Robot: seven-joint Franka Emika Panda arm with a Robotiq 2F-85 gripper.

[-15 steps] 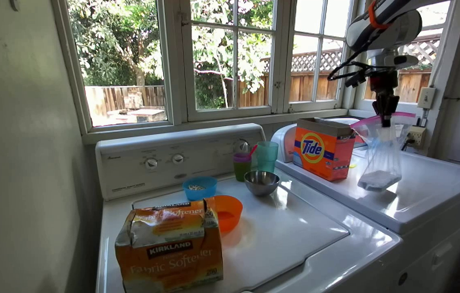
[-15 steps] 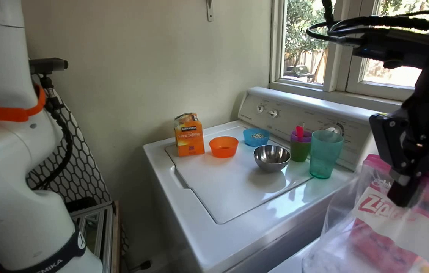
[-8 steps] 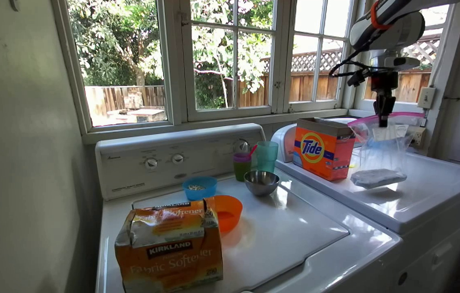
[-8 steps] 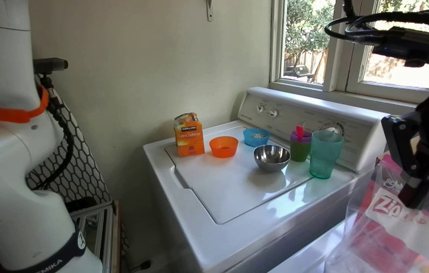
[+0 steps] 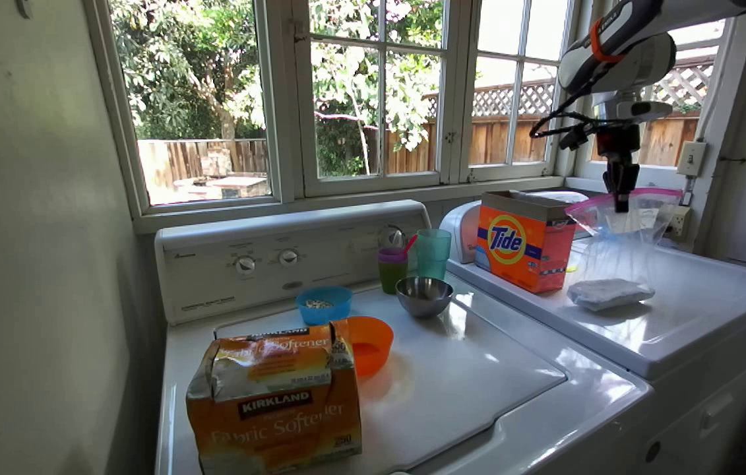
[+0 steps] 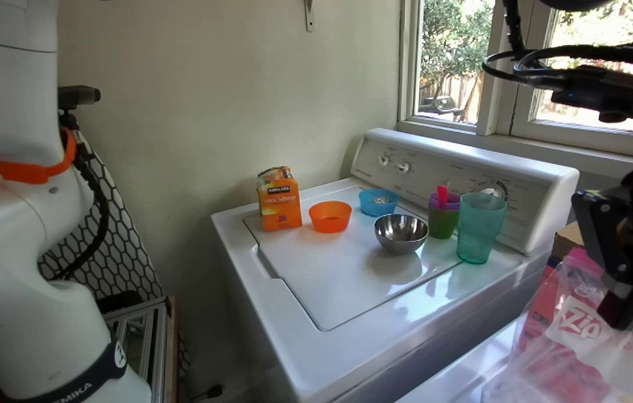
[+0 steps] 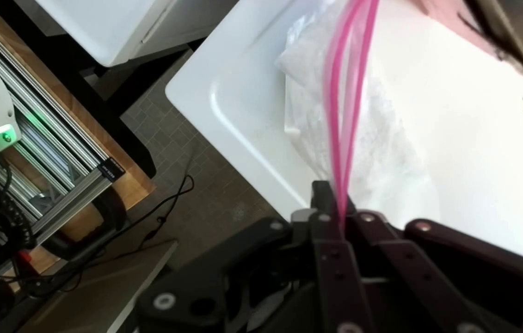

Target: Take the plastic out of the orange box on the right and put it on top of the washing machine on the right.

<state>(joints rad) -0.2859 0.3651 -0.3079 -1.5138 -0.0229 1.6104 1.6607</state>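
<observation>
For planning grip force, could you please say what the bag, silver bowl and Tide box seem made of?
Bag: clear plastic film, glossy and creased. Silver bowl: probably polished steel, given its bright reflections. Tide box: likely cardboard, printed outside, bare brown inside.

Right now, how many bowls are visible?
3: a blue bowl by the control panel, an orange bowl beside the Kirkland box, a metal bowl near the teal cup. Others may be hidden.

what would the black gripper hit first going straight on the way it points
Pointing down, the gripper would probably meet the white bottom of the clear pink-rimmed plastic bag it holds, then the white machine top; depth is unclear.
</observation>
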